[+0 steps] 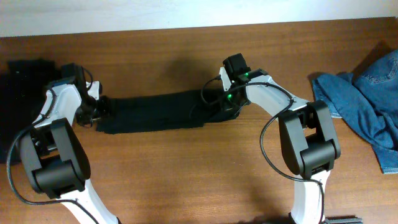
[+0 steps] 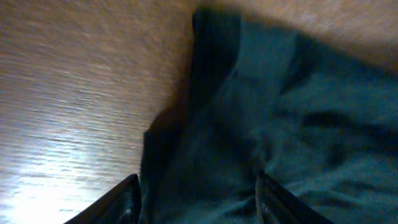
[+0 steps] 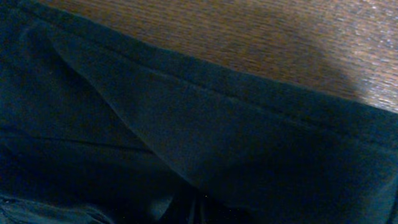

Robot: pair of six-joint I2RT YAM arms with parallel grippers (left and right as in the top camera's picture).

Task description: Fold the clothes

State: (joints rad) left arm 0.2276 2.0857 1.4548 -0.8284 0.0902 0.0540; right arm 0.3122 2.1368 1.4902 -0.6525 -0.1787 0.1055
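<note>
A black garment (image 1: 152,112) is laid out as a long, narrow band across the middle of the wooden counter (image 1: 186,174), stretched between the two arms. Its left end is met by the left gripper (image 1: 93,111); in the left wrist view the jaws are seen spread, with crumpled dark cloth (image 2: 280,106) lying between and beneath them. The right gripper (image 1: 227,102) is set on the band's right end with its jaws pressed together; whether cloth is pinched cannot be told, since the right wrist view is filled by a hemmed fold of the garment (image 3: 186,124). A second black cloth (image 1: 25,68) is seen at the counter's left edge, and a blue denim garment (image 1: 370,99) is heaped at the right edge.
</note>
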